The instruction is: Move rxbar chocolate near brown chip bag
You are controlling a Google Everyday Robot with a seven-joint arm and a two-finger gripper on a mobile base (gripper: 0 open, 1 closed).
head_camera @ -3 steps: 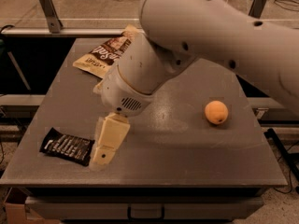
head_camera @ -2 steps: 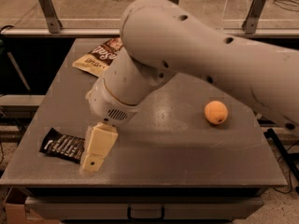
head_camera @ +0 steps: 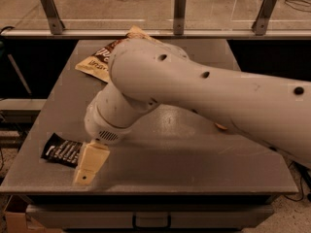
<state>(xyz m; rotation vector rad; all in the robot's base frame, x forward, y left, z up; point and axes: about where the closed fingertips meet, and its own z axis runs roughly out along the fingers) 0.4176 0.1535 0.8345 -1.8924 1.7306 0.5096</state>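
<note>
The rxbar chocolate [head_camera: 59, 149], a small flat black bar with white lettering, lies near the front left edge of the grey table [head_camera: 194, 164]. My gripper [head_camera: 89, 165] hangs low over the table, right beside the bar's right end and overlapping it. The brown chip bag [head_camera: 97, 62] lies at the back left of the table. My arm hides most of it.
My large white arm [head_camera: 204, 91] reaches in from the right across the middle of the table. Only a sliver of an orange fruit [head_camera: 221, 126] shows under it. A rail with metal posts [head_camera: 180, 11] runs behind the table.
My gripper has moved left and towards the front edge, ending right against the bar's right end. The arm now covers the orange and more of the chip bag.
</note>
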